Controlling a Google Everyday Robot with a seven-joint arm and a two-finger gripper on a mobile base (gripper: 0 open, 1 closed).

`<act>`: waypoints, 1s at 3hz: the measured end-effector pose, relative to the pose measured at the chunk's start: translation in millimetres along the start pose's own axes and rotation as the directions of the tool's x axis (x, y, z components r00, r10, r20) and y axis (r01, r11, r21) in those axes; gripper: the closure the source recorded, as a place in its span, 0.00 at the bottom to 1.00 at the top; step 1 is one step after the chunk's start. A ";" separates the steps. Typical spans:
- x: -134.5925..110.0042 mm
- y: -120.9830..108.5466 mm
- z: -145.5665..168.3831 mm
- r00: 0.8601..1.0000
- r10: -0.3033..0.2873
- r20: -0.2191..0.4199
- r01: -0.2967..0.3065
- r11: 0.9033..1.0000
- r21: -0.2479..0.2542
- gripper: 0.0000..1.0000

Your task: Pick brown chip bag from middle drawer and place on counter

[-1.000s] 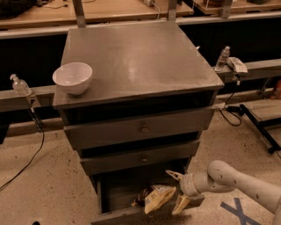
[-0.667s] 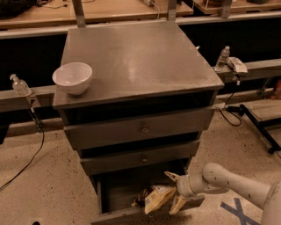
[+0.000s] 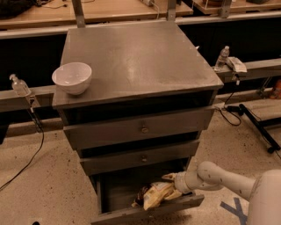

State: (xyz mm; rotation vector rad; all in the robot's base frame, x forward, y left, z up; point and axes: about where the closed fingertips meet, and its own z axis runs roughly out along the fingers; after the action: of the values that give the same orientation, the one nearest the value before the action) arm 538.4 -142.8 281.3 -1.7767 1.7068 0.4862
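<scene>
The brown chip bag [image 3: 153, 195], crinkly yellow-tan with a dark panel, lies in the open lowest drawer [image 3: 149, 213] of the grey cabinet and leans on the drawer's front edge. My gripper [image 3: 172, 185] reaches into the drawer from the right. Its fingers are closing on the bag's right end. The counter [image 3: 140, 57] is the flat grey cabinet top above. A white bowl [image 3: 72, 78] sits at its front left corner.
Two closed drawers [image 3: 140, 129] overhang the open one. Rails on both sides carry a bottle on the left [image 3: 19, 85] and one on the right [image 3: 221, 57]. Cables [image 3: 230, 114] trail on the floor. Wooden tabletops [image 3: 118, 9] stand behind.
My gripper and forearm have shifted slightly left inside the drawer, and the bag has moved a little with them. The bowl and the drawers have not moved.
</scene>
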 end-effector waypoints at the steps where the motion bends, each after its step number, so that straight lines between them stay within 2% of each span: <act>1: -19.2 -15.7 -11.8 0.991 -0.012 0.131 0.010 1.000 0.016 0.61; 2: -37.6 -36.8 -50.0 0.927 -0.013 0.374 -0.017 0.997 0.076 0.93; 3: -40.4 -43.4 -75.8 0.838 0.014 0.545 -0.076 0.993 0.092 1.00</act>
State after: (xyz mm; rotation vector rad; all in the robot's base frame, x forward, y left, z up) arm 565.5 -163.1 371.3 -1.3451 1.3388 0.8146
